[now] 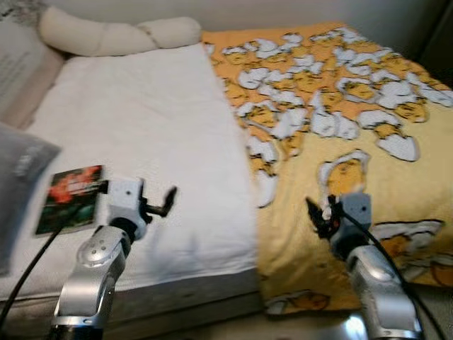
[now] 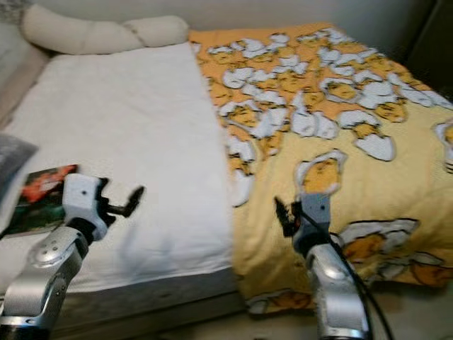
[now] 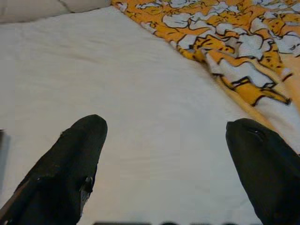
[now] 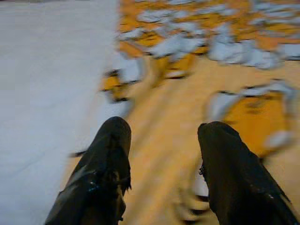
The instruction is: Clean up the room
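A bed lies before me, its left half a bare white sheet (image 1: 134, 127) and its right half under a yellow blanket (image 1: 368, 177) printed with white and orange cartoon figures. A small book (image 1: 71, 198) with a red and green cover rests on the sheet near the left front edge. My left gripper (image 1: 164, 202) hovers open over the sheet just right of the book, nothing between its fingers (image 3: 79, 154). Over the blanket's front part, my right gripper (image 1: 316, 214) is also open and empty, its fingers (image 4: 110, 154) pointing along the blanket's inner edge.
A long cream pillow (image 1: 117, 34) lies across the head of the bed. A blurred grey object (image 1: 18, 177) stands at the far left beside the book. The mattress front edge (image 1: 184, 290) is right below my arms. A dark surface (image 1: 439, 42) is at the far right.
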Available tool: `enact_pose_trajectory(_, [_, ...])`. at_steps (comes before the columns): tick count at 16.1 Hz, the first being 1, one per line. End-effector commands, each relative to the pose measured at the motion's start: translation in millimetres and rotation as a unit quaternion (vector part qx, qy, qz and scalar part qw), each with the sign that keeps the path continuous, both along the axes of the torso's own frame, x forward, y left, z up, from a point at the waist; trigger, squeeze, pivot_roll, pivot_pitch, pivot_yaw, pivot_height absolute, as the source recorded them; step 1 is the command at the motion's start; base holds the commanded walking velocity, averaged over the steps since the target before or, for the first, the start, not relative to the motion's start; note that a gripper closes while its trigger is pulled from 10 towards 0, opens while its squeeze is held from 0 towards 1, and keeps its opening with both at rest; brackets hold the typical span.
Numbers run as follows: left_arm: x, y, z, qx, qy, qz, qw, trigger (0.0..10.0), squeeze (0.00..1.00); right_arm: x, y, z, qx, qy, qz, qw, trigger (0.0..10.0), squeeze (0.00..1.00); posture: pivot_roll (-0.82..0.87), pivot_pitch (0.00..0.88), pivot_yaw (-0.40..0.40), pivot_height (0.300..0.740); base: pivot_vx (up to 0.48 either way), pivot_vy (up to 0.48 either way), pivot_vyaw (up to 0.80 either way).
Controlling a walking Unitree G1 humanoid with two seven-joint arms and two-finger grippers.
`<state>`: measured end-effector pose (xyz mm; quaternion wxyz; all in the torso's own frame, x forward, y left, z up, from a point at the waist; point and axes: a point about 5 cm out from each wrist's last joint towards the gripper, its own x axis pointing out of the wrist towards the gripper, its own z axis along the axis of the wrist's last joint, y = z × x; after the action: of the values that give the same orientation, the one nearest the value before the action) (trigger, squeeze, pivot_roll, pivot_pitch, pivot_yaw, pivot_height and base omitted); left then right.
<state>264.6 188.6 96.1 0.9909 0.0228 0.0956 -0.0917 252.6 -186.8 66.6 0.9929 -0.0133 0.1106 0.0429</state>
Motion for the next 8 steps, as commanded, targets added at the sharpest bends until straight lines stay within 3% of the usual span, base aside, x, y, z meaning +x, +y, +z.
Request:
enact_pose_trajectory(1, [0.6, -4.4, -1.1, 0.003, -0.001, 0.005, 1.000, 10.0, 0.00, 1.3, 2.9, 4.5, -0.012, -0.014, -0.015, 1.000, 10.0, 1.00, 0.04, 0.000, 0.036, 0.740, 0.000, -0.480, 0.00])
enact_pose_trajectory(8, [1.8, -5.8, -3.2, 0.004, -0.002, 0.032, 0.999, 10.0, 0.00, 7.3, 3.3, 5.1, -0.026, -0.025, -0.070, 0.997, 10.0, 1.00, 0.05, 0.000, 0.029, 0.740, 0.000, -0.480, 0.00])
